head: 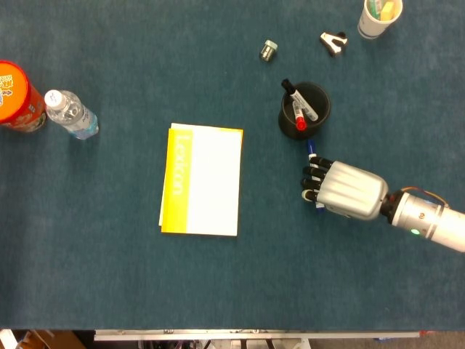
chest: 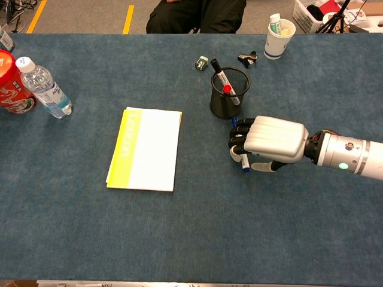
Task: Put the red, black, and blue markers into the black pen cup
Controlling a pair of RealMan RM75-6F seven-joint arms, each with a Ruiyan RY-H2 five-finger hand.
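Note:
The black mesh pen cup (head: 317, 97) (chest: 229, 98) stands right of centre on the blue table. A black marker (head: 289, 89) (chest: 215, 64) and a red-capped marker (head: 301, 125) (chest: 227, 89) stand in it. The blue marker (head: 310, 149) (chest: 244, 167) lies flat on the table just in front of the cup. My right hand (head: 345, 190) (chest: 269, 139) rests palm down over its middle, fingers curled across it and thumb on the near side. Only the marker's two ends show. I cannot tell whether the fingers grip it. My left hand is out of both views.
A yellow and white notebook (head: 202, 180) lies at mid-table. A water bottle (head: 70, 113) and a red can (head: 16, 96) stand at the far left. Behind the pen cup are a small metal piece (head: 269, 49), a binder clip (head: 333, 41) and a paper cup (head: 378, 16).

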